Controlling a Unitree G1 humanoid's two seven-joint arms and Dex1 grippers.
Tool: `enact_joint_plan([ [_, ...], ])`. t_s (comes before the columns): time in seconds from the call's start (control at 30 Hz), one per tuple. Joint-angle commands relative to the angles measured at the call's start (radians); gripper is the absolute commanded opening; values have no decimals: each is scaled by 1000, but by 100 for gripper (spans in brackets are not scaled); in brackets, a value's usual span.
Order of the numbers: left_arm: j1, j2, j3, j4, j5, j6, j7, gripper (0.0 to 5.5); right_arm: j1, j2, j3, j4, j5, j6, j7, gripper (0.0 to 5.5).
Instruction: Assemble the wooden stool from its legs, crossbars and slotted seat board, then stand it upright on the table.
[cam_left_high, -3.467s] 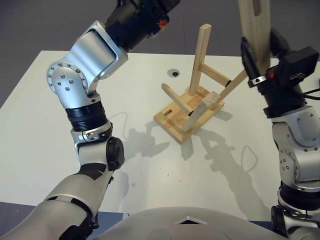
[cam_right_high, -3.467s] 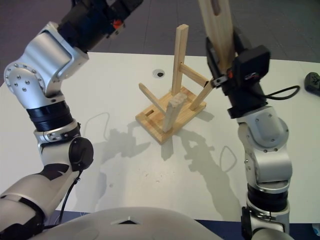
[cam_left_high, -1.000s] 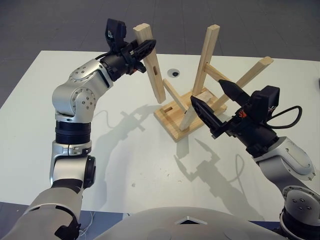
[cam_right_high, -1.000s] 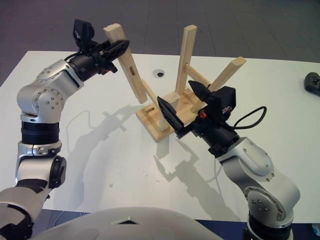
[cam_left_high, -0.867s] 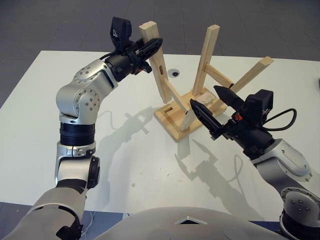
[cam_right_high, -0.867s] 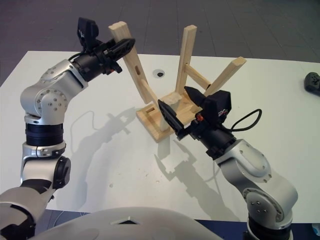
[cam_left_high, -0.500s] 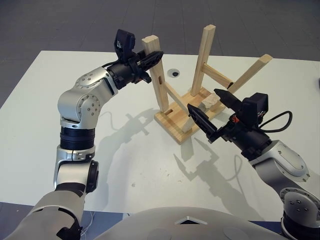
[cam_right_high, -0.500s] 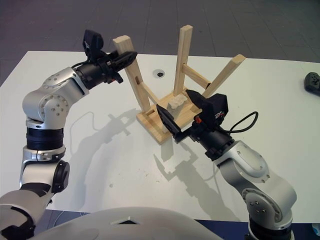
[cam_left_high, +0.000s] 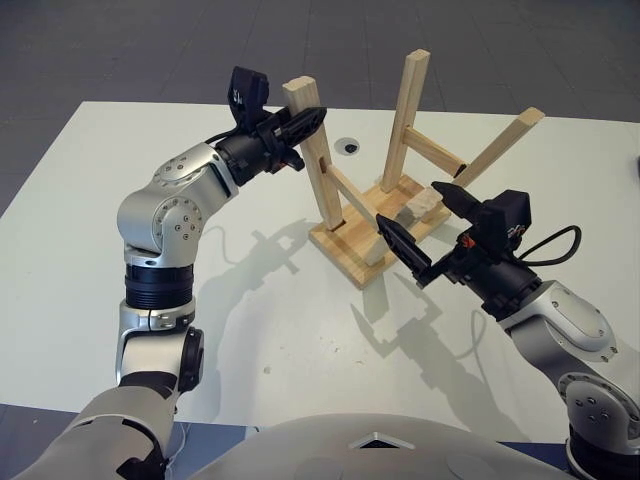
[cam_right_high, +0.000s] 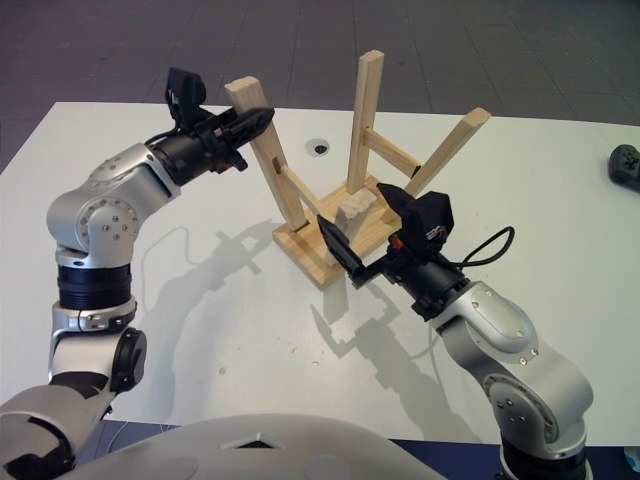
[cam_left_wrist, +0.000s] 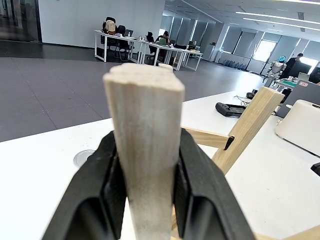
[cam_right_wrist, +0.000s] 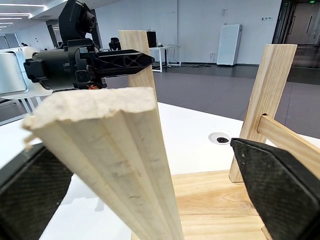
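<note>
- Left eye view: The seat board (cam_left_high: 345, 250) lay flat on the counter (cam_left_high: 80, 200). The left claw (cam_left_high: 300, 128) was clamped on the top end of the held leg (cam_left_high: 322, 180), whose lower end reached down to the board's left part. The right claw (cam_left_high: 425, 222) stood wide at the board's near right side, with the short leg (cam_left_high: 415, 207) between its two fingers. An upright leg (cam_left_high: 410, 120) and a slanted leg (cam_left_high: 500, 145) rose from the board's far part, joined by a crossbar (cam_left_high: 435, 152).
- Right eye view: The layout was the same. A black device (cam_right_high: 625, 165) lay at the counter's right edge, well apart from the board.
- Left wrist view: The grip appeared close up. Both black fingers (cam_left_wrist: 95, 195) pressed on opposite faces of the held leg. The slanted leg and crossbar stood behind it.
- Right wrist view: The short leg's rough, splintered top stood between the spread fingers (cam_right_wrist: 280, 180), with a gap on each side. The left claw and its leg appeared farther off. A round port (cam_right_wrist: 220, 138) sat in the counter beyond the board.
</note>
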Motion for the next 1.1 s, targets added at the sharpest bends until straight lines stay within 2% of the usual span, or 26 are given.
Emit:
enact_joint_plan([
  [0.03,38,-17,-26,-16,21,13,11,104,3,-8,6,0,-17,-1,9,540],
  [0.27,48,-47,-19,-25,21,12,41,104,11,-8,16,5,-47,-5,29,540],
  [0.53,32,-59,54,27,-10,43,69,104,18,-2,26,11,-83,-10,45,540],
  [0.87,60,-39,10,-5,3,47,34,104,20,-1,22,17,-100,-9,51,540],
  [1.1,53,-6,-35,-30,47,-25,-24,104,25,1,27,22,-120,-9,57,540],
])
